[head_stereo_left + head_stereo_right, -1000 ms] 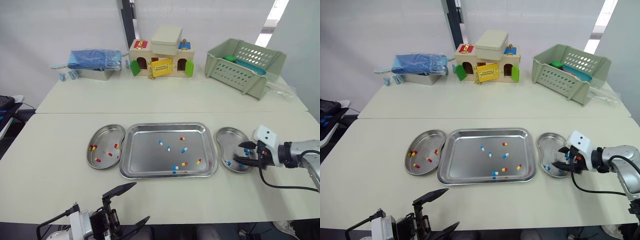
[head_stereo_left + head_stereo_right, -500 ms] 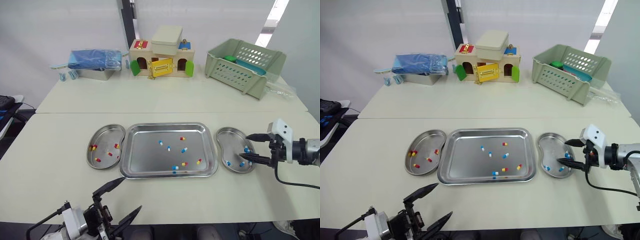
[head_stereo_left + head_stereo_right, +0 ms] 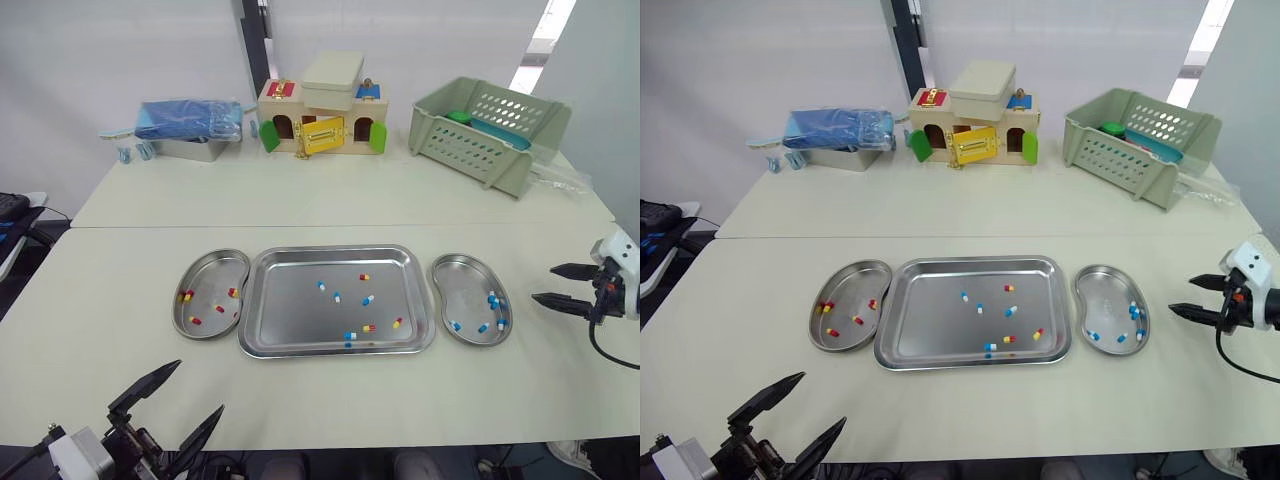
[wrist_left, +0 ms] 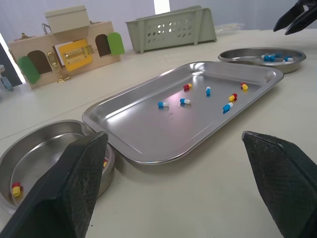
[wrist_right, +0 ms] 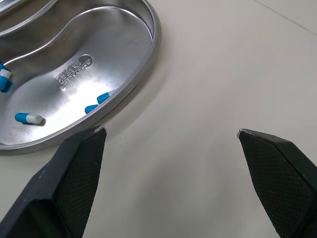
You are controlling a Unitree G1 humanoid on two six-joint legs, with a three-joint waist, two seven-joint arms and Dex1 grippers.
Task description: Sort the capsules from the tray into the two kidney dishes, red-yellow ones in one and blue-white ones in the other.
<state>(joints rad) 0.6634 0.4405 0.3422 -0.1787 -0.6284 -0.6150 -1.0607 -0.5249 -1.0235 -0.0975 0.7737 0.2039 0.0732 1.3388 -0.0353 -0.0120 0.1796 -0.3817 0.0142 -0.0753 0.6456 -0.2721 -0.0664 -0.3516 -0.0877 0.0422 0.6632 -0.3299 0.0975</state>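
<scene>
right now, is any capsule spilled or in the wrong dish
Nothing stands out: the left dish holds only red-yellow capsules, the right dish only blue-white ones, and the remaining capsules lie inside the tray.

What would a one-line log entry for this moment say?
right claw: open, empty, apart from blue-white dish | left claw: open, empty | tray: holds capsules of both colours | status: sorting unfinished

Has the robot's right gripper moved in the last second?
Yes. The right gripper, jaws open, has pulled back to the robot's right, off the right kidney dish it hovered over.
</scene>
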